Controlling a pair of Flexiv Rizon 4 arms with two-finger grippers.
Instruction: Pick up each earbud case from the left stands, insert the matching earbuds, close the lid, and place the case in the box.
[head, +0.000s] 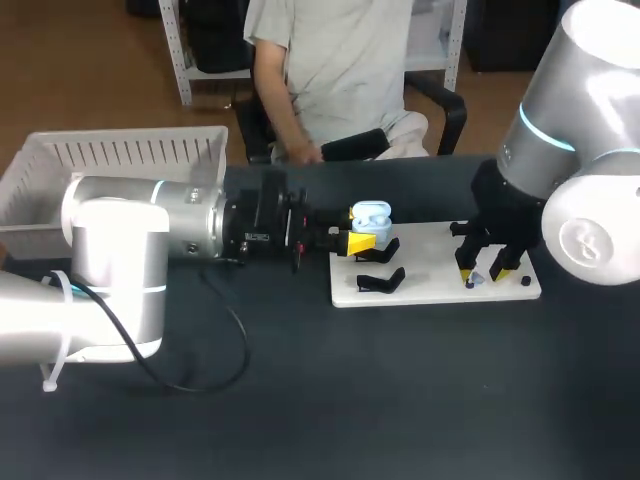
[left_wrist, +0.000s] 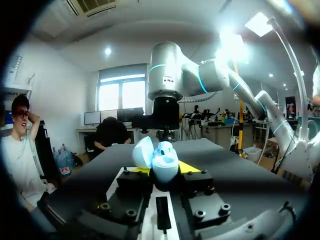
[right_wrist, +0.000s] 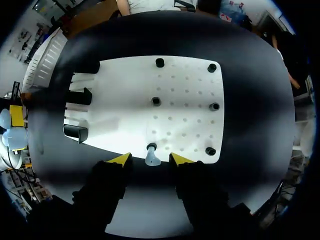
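Currently, left gripper (head: 355, 243) pinching open light-blue earbud case (left_wrist: 161, 161) over white board's (head: 430, 290) left end near black stands (head: 380, 282), right gripper (right_wrist: 150, 159) spread, yellow tips flanking an earbud (right_wrist: 152, 160) at board's near edge.

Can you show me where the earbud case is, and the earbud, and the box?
case (left_wrist: 165, 165): left wrist view, on its body beside the open lid.
earbud (right_wrist: 152, 160): right wrist view, on its pale body.
box (head: 130, 152): head view, on its slatted far wall.

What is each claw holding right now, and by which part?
The left claw grips the open earbud case by its lower body. The right claw is open, holding nothing.
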